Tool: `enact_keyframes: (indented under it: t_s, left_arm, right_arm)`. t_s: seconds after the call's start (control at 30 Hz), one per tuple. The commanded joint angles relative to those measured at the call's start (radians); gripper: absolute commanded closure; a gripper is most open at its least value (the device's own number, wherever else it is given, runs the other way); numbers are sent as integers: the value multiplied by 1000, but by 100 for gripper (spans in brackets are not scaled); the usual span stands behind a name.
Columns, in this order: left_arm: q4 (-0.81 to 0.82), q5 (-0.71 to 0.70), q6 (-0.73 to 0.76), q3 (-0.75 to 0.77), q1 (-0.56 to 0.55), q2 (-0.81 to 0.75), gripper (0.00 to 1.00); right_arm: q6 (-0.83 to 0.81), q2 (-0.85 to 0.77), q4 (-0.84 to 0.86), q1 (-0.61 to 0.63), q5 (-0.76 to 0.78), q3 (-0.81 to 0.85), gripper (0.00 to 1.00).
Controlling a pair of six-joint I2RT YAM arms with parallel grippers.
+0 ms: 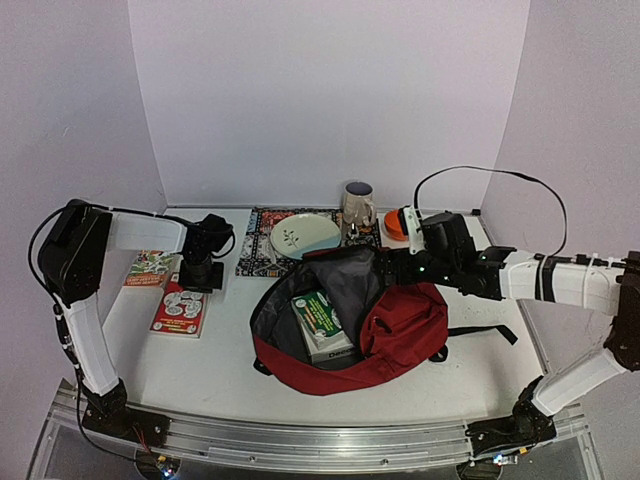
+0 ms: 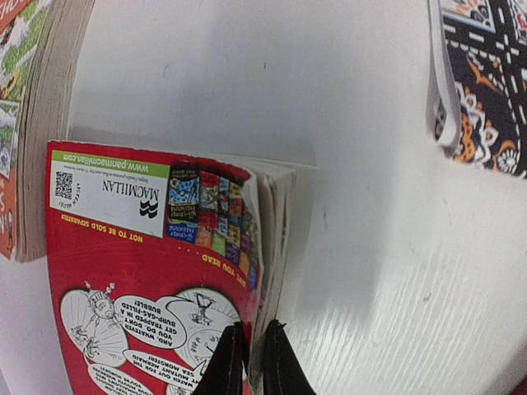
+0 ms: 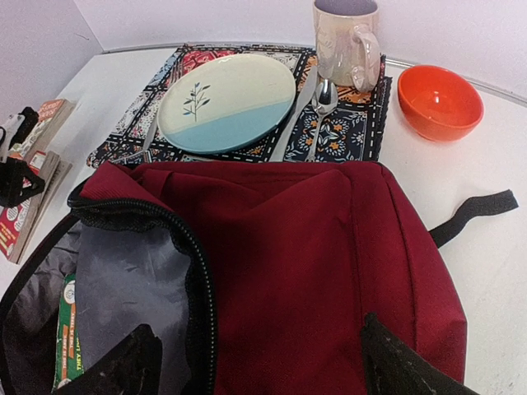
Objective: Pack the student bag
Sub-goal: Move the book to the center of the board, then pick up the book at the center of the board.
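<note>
The dark-red student bag (image 1: 400,335) lies open in the middle of the table, its grey lining (image 3: 123,271) showing. A green-and-white book (image 1: 325,325) lies inside it. My right gripper (image 1: 397,266) hovers over the bag's far rim with its jaws wide apart over the red fabric (image 3: 329,247), holding nothing. My left gripper (image 1: 200,275) is at the far left on a red paperback (image 1: 180,310). In the left wrist view its fingers (image 2: 235,354) are nearly together, pinching the right edge of the red paperback (image 2: 140,271).
A second paperback (image 1: 150,268) lies beside the red one, at the left edge of the left wrist view (image 2: 33,123). Behind the bag a patterned placemat (image 1: 258,250) holds a plate (image 1: 305,235), a spoon (image 3: 324,99) and a mug (image 1: 357,203). An orange bowl (image 1: 397,225) stands right of it.
</note>
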Motion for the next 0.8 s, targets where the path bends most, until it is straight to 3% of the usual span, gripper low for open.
enact_keyframes:
  t_s: [0.0,0.2,0.47,0.77]
  left_arm:
    - [-55,81,-41,-78,-16,-99,100]
    - [-58,126,-47,-114,-26,-302,100]
    - [-57,138,-35,-87,-27,-511,100]
    - [-57,203,60,-7,-26,-648,100]
  right_arm:
    - [-22,-60,6,-3,4,15,14]
    - [-46,-137,-11,-3,-20,25,4]
    - [-51,-184,-27,-2,-102,75,2]
    - [48,-71,54,14,-372,161,2]
